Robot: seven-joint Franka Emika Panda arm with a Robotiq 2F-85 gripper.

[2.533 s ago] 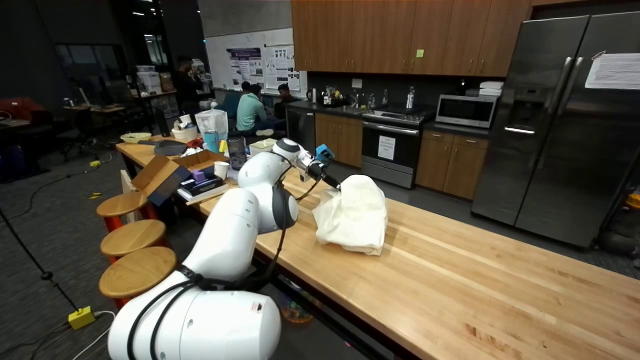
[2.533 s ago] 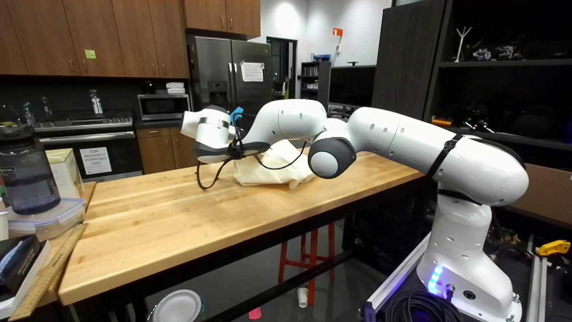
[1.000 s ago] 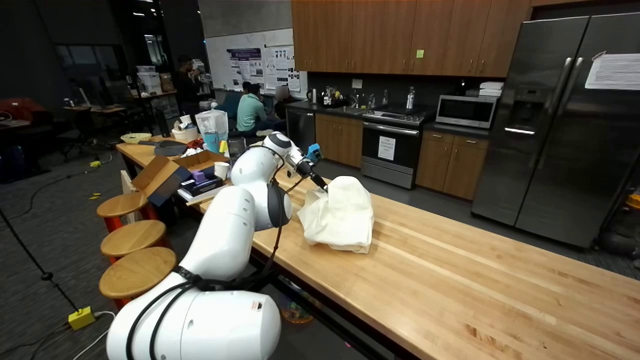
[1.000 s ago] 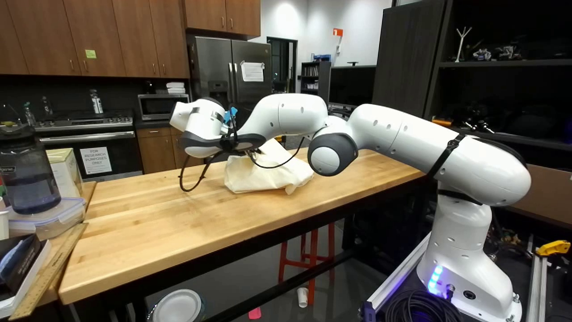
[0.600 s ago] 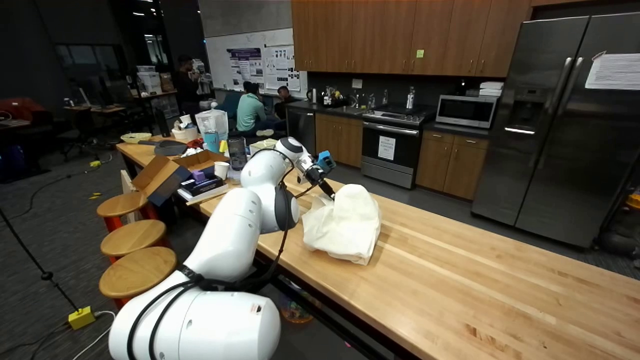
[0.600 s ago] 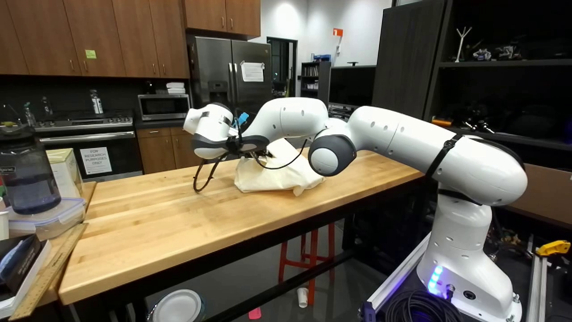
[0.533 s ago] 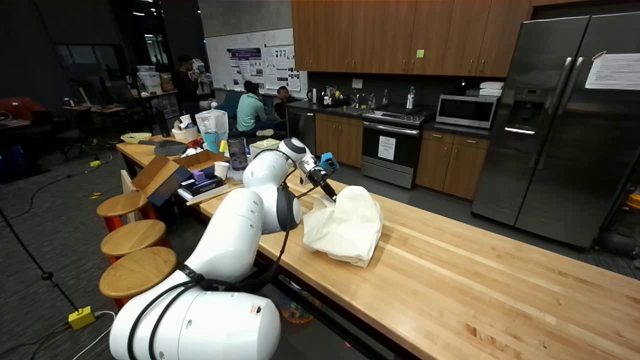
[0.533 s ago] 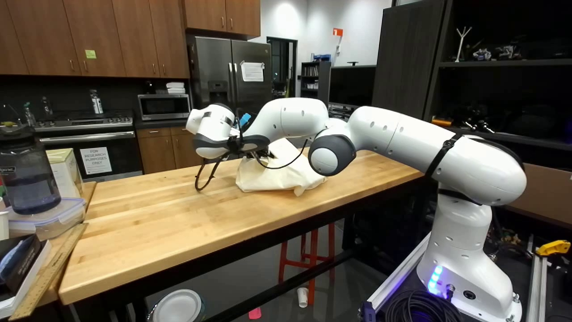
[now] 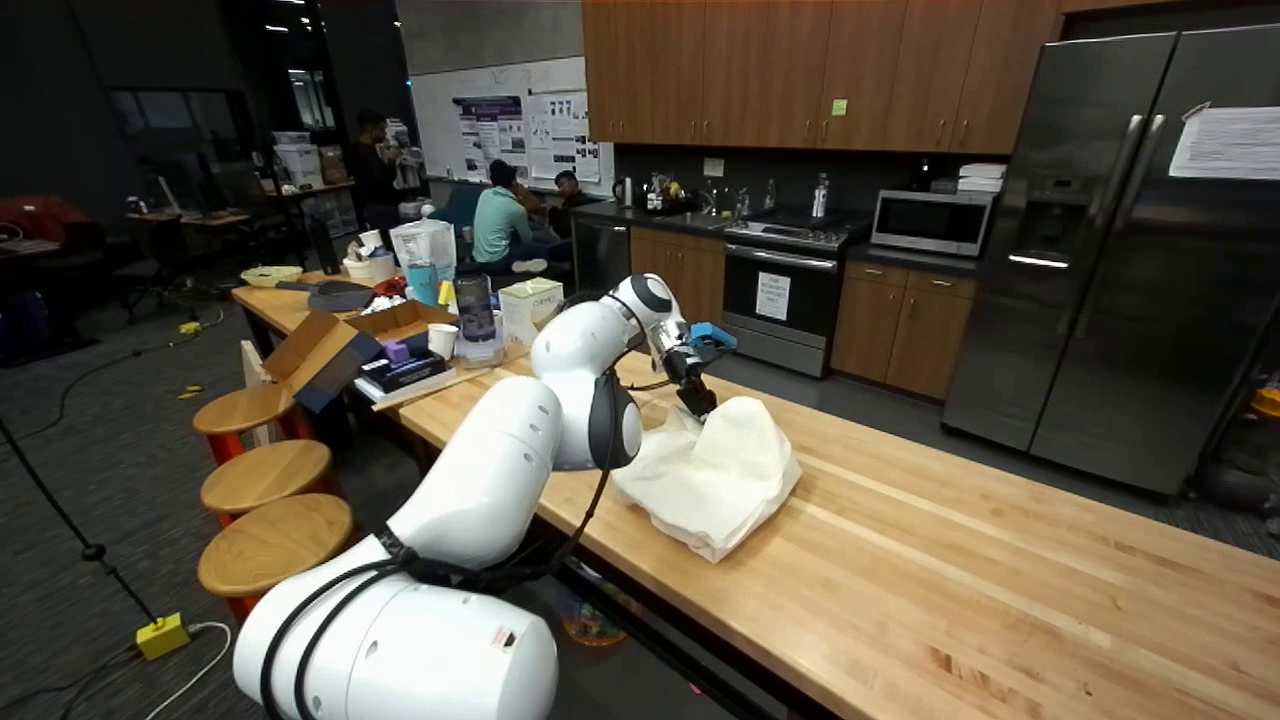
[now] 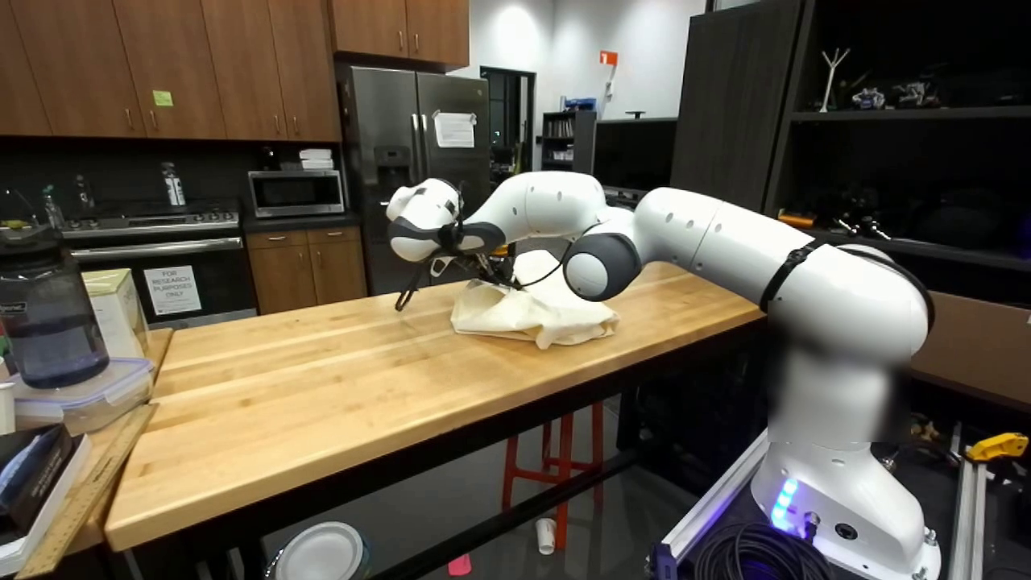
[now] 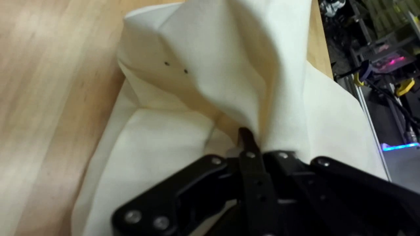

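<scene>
Cream cloth (image 9: 715, 475) lies crumpled on the wooden table (image 9: 1000, 560), part of it standing up in a peak; the wrist view shows two small dark dots on one fold. The gripper (image 11: 250, 139) is clenched on a pinch of the fabric, its fingers together where the folds bunch. The table top is made of pale strips with a few darker patches and rests on a dark frame. Toward its cluttered end are an open box (image 9: 320, 357), a white cup (image 9: 442, 341), a water bottle (image 9: 475, 308) and a white carton (image 9: 531, 306). Round wooden stools (image 9: 275, 545) stand alongside. Behind is a kitchen wall with brown cabinets (image 9: 760, 75), an oven (image 9: 780, 335), a microwave (image 9: 932, 222) and a steel refrigerator (image 9: 1090, 260). Farther back, a person in a teal shirt (image 9: 500, 222) sits near a whiteboard (image 9: 435, 128). The sheet (image 10: 171, 290) on the oven door reads "FOR RESEARCH PURPOSES ONLY". Other writing is too small or blurred to read: the lettering on the carton, the green sticky note (image 9: 839, 107) on a cabinet, the posters (image 9: 490, 130) and the paper (image 9: 1230, 143) on the refrigerator.
</scene>
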